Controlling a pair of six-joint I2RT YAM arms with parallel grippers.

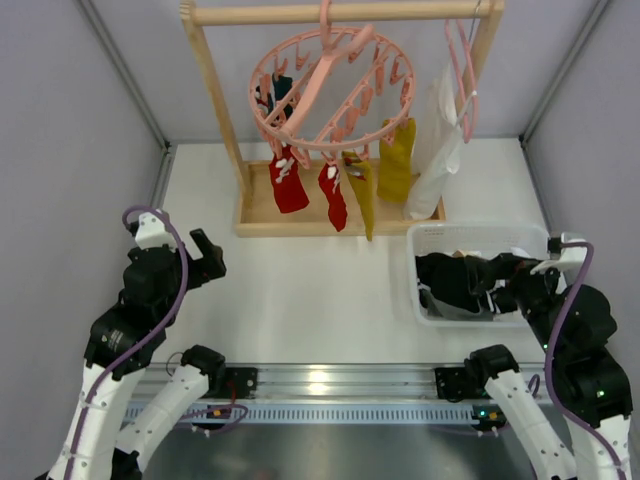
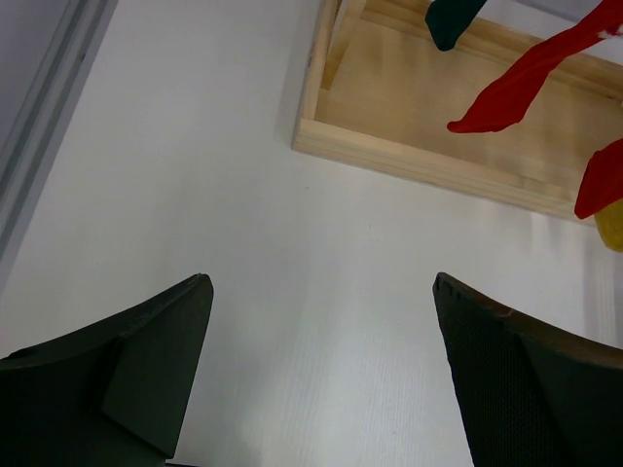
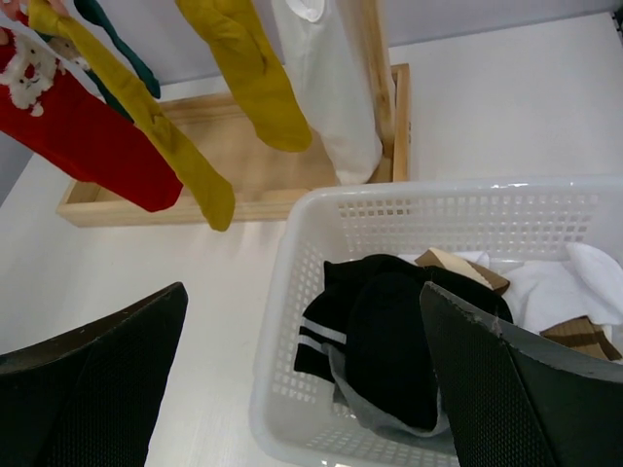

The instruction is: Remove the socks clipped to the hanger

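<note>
The round pink hoop hanger point(image 1: 335, 90) hangs by its hook from the wooden rack's top bar. Two red socks point(image 1: 288, 180) with white marks, two mustard-yellow socks point(image 1: 397, 160) and a dark teal sock point(image 1: 272, 95) hang clipped to it. The red socks point(image 2: 526, 83) and a teal tip point(image 2: 450, 21) show in the left wrist view; red point(image 3: 83, 131), yellow point(image 3: 243, 73) and teal point(image 3: 117, 44) ones show in the right wrist view. My left gripper point(image 1: 205, 262) is open and empty over the table, left of the rack. My right gripper point(image 1: 490, 283) is open and empty above the basket.
A white plastic basket point(image 1: 425, 240) at the right holds black socks point(image 3: 399, 331) and white cloth. A wooden rack with a tray base point(image 1: 290, 222) stands at the back. A white cloth point(image 1: 438, 150) hangs on a thin pink clothes hanger point(image 1: 462, 70).
</note>
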